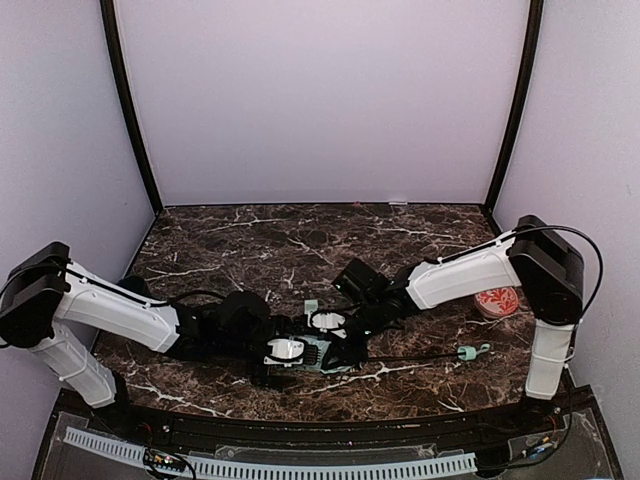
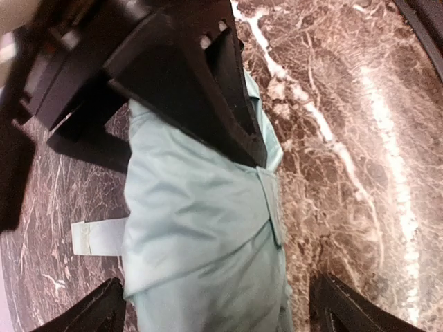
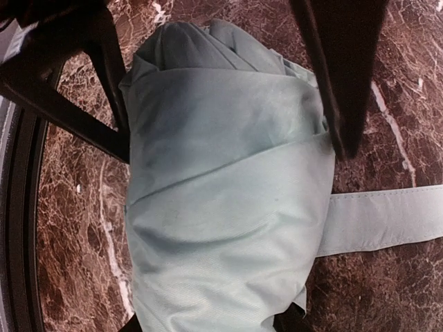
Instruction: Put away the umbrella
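The umbrella (image 1: pixel 318 352) lies at the near middle of the table (image 1: pixel 250 230), its canopy bundled. The right gripper (image 3: pixel 232 149) clamps the bundle, and the left gripper (image 2: pixel 214 311) straddles it with jaws spread wide, holding nothing. Bundling seems in hand; next, the left should likely catch the loose strap (image 3: pixel 387 218) and wrap it round.

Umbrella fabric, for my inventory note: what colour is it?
The umbrella fabric is pale mint green; right wrist view shows it best.

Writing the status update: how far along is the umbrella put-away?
Done: umbrella fabric folded into a bundle. In hand: right gripper clamps it, left gripper open astride it. To do: closure strap lies loose, shaft looks extended out to the handle.
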`<state>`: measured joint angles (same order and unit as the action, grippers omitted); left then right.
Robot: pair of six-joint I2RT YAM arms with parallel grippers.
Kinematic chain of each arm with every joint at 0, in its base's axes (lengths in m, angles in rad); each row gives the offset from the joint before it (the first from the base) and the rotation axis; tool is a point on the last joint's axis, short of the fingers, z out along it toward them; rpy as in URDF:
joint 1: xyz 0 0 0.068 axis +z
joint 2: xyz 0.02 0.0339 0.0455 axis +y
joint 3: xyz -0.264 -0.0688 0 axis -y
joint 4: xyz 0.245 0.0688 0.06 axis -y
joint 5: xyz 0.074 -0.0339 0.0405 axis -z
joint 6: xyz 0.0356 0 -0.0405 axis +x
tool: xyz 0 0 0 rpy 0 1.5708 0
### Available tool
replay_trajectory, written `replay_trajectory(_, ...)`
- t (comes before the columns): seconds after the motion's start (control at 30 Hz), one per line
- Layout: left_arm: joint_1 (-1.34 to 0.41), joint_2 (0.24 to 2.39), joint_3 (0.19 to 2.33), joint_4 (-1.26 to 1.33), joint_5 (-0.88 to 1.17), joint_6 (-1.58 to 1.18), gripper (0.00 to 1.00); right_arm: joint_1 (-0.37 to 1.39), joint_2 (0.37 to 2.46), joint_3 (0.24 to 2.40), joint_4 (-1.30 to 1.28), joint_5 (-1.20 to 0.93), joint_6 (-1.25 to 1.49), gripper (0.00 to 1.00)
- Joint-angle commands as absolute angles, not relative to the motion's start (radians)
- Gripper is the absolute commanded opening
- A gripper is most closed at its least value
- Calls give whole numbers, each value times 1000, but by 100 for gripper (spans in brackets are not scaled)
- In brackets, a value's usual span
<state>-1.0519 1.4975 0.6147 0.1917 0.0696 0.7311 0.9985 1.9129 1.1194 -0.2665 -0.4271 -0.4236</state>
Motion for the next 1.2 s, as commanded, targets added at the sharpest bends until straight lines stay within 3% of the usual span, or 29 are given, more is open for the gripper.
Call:
replay_trajectory(0.0, -1086, 1575, 676, 177, -54, 819, 98, 972, 2019, 1129, -429, -493, -394, 23)
replay_trajectory(0.5, -1093, 1781, 800, -77, -66, 835, 82, 878, 2061, 1251, -415, -711, -298, 25)
replay_trajectory(0.63, -1094, 1770, 782, -4, -38, 806, 86, 838, 2059, 1261, -326, -758, -197, 24)
replay_trajectory(0.77, -1059, 1625, 652, 276, 17, 739, 98, 822, 2079, 1276, -361, -700, -204, 21)
replay_trajectory(0.83, -1051, 1607, 616, 311, 78, 774, 99, 822, 2082, 1270, -372, -704, -214, 21)
replay_trajectory(0.97, -1051, 1739, 717, 139, -15, 773, 98, 828, 2069, 1262, -353, -710, -227, 21)
replay_trajectory(1.17, -1048, 1812, 766, 127, -29, 850, 95, 834, 2070, 1280, -372, -739, -266, 21)
